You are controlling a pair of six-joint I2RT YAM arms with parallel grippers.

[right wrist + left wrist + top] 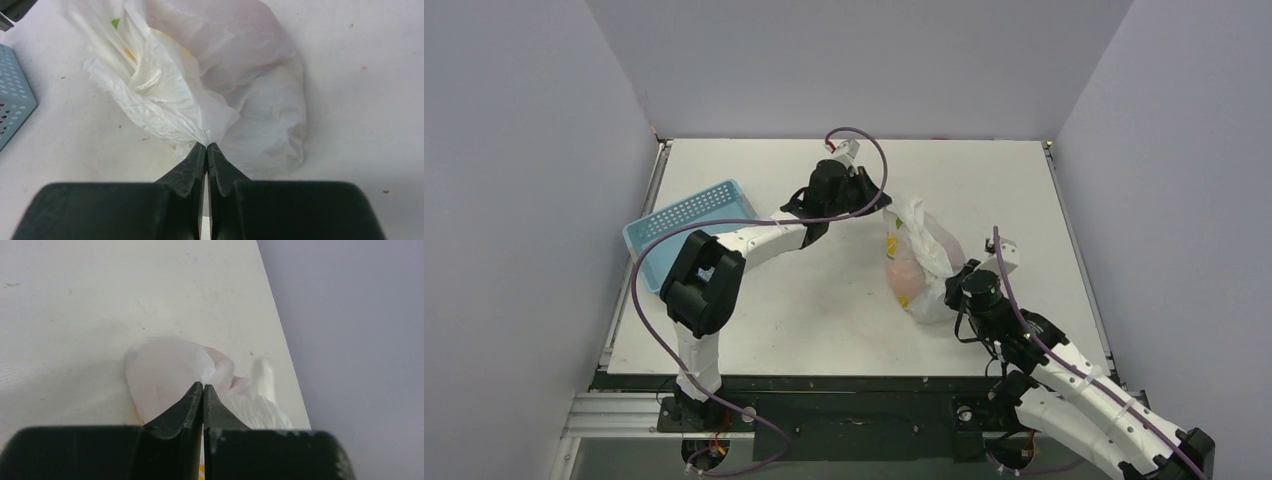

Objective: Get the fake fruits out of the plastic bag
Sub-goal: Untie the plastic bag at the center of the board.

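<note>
While the plastic bag [250, 100] is pinched at both ends, w/ left tool [203, 385] and right tool [207, 145] each closed on film at the tips, fake fruits [905, 276] are glimpsed as an orange blur inside, betw. the tools. Step judged: bag gripped, nothing out. Next: mouth to be spread, bottom lifted.

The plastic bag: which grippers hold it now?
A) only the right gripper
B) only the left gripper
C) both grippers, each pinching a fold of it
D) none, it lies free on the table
C: each wrist view shows closed jaws with the film of the plastic bag bunched at the tips, for the left gripper and the right gripper.
</note>
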